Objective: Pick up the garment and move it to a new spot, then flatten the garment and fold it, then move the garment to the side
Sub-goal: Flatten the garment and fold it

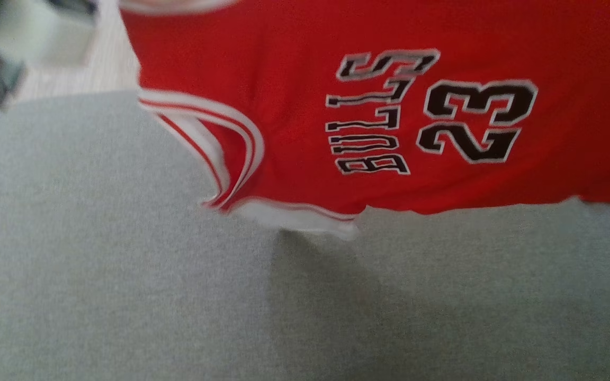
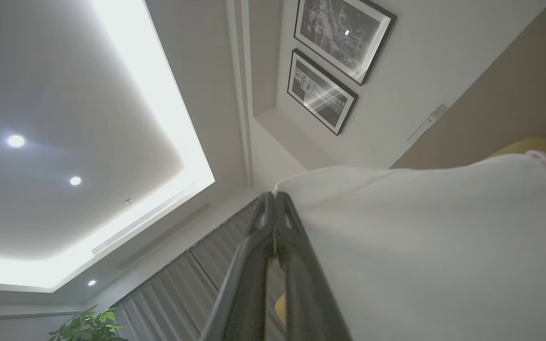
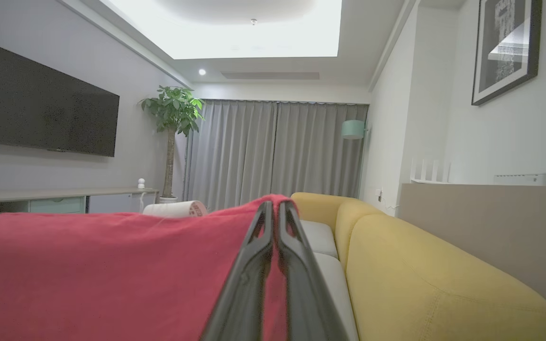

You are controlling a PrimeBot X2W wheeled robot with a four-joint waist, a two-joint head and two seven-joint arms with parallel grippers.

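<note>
The left hand is closed: its two dark fingers meet at the tips and pinch a white part of the shirt. This hand points up toward the ceiling. The right hand is closed as well, and its fingers hold a fold of the red cloth at their tips.

The shirt is a red sleeveless sports shirt with white and red bands along its edges. In the head view it is spread across the upper part of the picture, above a wide gray surface. The black letters "BULLS" and the number "23" lie turned on their side. One arm opening hangs at the left. A white band at the lower edge comes close to the gray surface and throws a shadow on it. The picture is blurred, so I cannot tell if this edge touches the surface.

In the right wrist view a yellow sofa stands to the right of the fingers. Gray curtains cover the far wall. A dark television hangs on the left wall, and a green plant stands in the corner beside the curtains. In the left wrist view two framed pictures hang on the wall, one just beside the other.
</note>
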